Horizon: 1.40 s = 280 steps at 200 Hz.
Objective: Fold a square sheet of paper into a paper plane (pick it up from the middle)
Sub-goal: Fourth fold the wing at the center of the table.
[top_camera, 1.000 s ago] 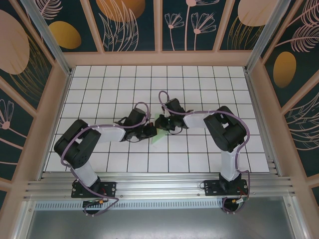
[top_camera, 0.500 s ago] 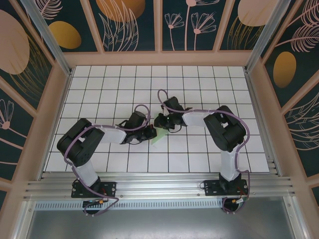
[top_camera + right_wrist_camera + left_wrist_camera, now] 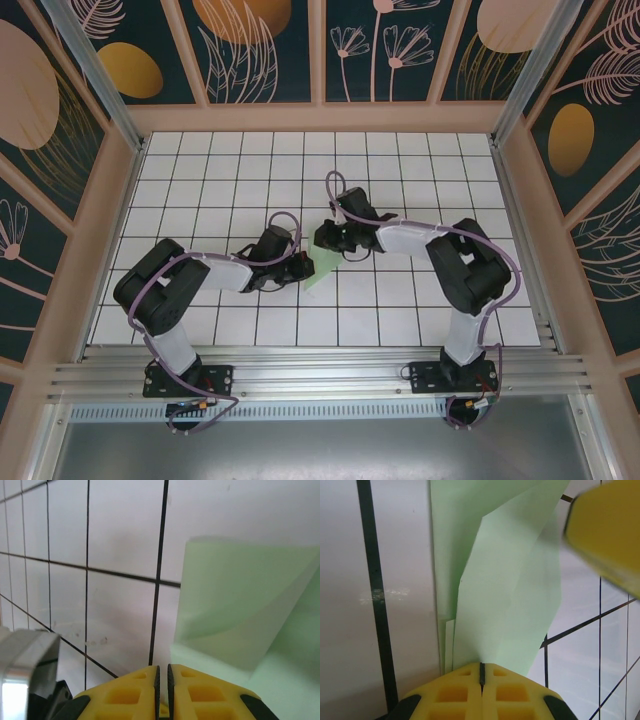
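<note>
1. Sheet of paper [image 3: 505, 580] looks light, thin and limp; it should crease readily, tear if tugged, and slide on the glossy worktop [image 3: 400, 180]
2. Best taken at a folded edge or along the centre line, where doubled layers are likely stiffer
3. It is pale green and plain, partly folded into overlapping flaps, and lies mid-worktop between the two arms
4. Left gripper [image 3: 481, 667] is clamped on its near end
5. Right gripper [image 3: 161, 670] has its jaws all but together just beside the paper; I cannot tell whether it pinches any
</note>
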Available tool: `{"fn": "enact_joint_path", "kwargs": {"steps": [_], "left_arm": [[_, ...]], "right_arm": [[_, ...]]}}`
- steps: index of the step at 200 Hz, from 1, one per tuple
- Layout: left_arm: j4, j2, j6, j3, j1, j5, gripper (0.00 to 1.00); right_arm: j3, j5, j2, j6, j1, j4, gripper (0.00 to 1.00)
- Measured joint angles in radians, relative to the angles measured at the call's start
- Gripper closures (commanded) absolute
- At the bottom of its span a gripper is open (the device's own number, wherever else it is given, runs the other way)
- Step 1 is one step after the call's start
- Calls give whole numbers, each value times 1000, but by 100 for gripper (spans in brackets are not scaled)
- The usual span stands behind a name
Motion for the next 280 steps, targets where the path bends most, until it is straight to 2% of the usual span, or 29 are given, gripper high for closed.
{"fn": "enact_joint_path", "kwargs": {"steps": [67,142,280], "left_arm": [[2,0,0,-2,0,-1,100],[40,-1,0,-23,-3,-18,100],[56,-1,8,-34,-5,-23,100]], "right_arm": [[-6,-9,97,0,13,24,86],[30,-11,114,-9,2,-4,85],[108,-27,167,-53,-114,-5,82]]}}
